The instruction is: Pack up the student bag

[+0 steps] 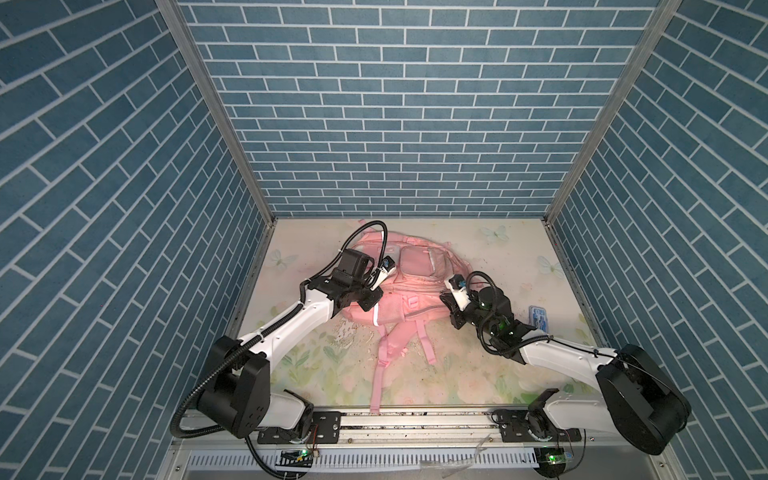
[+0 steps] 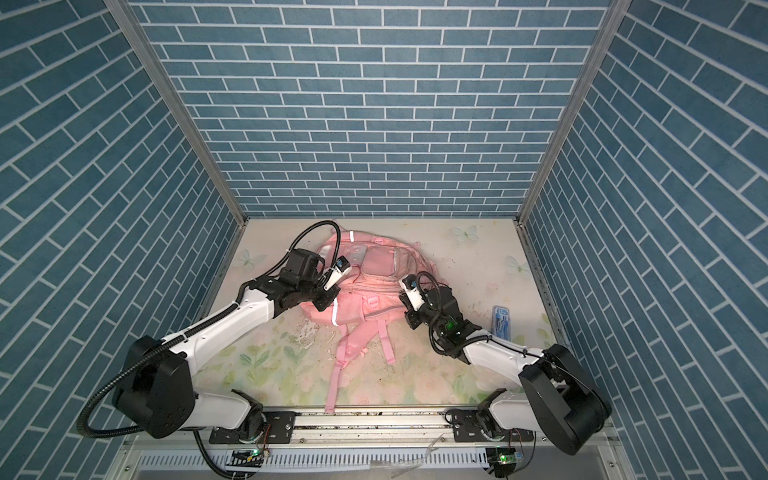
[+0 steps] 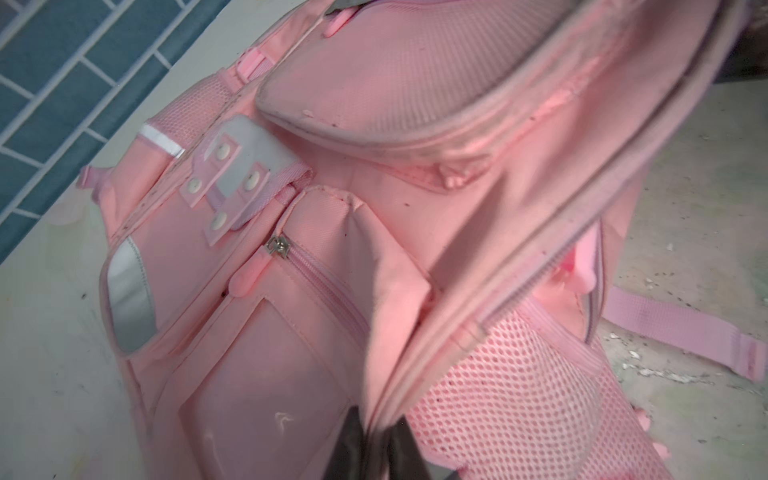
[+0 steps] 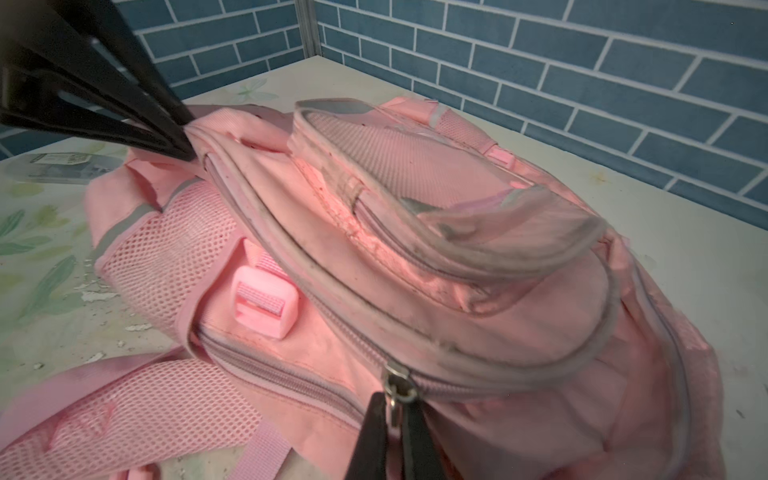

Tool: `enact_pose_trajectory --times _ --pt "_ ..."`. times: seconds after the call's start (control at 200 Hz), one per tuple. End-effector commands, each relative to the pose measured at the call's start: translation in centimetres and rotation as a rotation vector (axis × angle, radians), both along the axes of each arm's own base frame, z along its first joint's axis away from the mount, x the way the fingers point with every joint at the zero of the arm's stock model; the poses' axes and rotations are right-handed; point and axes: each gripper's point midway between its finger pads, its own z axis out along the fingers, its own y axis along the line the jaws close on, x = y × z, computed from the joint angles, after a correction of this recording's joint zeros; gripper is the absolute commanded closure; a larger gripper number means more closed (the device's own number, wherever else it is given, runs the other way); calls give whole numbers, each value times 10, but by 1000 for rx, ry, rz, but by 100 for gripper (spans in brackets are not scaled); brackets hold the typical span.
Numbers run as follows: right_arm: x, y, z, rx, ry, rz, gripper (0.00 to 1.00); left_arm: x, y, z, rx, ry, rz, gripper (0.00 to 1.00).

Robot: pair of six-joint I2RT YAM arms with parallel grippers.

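On the table (image 1: 498, 257), student bag (image 1: 399, 291) lies flat, early stage: right gripper (image 4: 392, 415) clamps zip pull (image 4: 395, 388), left gripper (image 4: 189, 139) seems pinched on side fabric (image 4: 220, 122); blue case (image 1: 538, 319) near bag, not packed.

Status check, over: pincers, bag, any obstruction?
Left pincer pinching student bag fabric. Right pincer shut on zipper pull. Bag lies front-up. Nothing blocking; blue case aside.

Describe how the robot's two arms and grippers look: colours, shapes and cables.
The left arm and right arm have white shells between bulky black joints, with ribbed black cable hoses alongside. The left gripper and right gripper end in tapering black fingers. Green lights glow on the right wrist.
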Motion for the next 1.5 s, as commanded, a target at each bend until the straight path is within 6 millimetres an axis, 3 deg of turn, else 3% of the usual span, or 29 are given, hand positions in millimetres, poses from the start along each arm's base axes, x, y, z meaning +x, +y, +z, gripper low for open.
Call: enact_pose_trajectory --times 0.0,0.095,0.26,0.495,0.655,0.785,0.89,0.91,0.95,0.975,1.05,1.245,1.495 --pt "-7 25 15 49 10 56 100 3 -3 39 -64 -142 -20 56" --pt "-11 33 18 70 16 80 100 -29 -27 49 -106 -240 -139 44" --pt "-18 33 12 71 29 88 100 -73 -73 60 -206 -350 -314 43" --pt "-24 27 15 78 13 88 100 -68 -119 40 -193 -359 -384 44" --pt "-25 24 17 86 2 82 100 -55 -139 24 -155 -341 -388 45" --pt "-26 23 17 86 2 80 100 -36 -141 13 -121 -352 -313 48" --pt "-24 21 16 85 4 61 100 -27 -145 5 -82 -358 -286 59" --pt "-23 20 16 84 5 56 100 -26 -146 2 -73 -358 -284 65" --pt "-21 18 15 85 6 47 100 -24 -146 -1 -56 -358 -285 91" --pt "-20 16 15 90 10 40 100 -23 -144 -3 -40 -360 -283 100" --pt "-16 8 16 111 20 17 100 -19 -134 -4 -16 -361 -265 100" --pt "-7 -13 21 131 17 -25 100 -35 -114 0 -60 -339 -325 100" --pt "17 -42 15 99 52 -95 100 -46 -60 -4 -3 -309 -379 100"
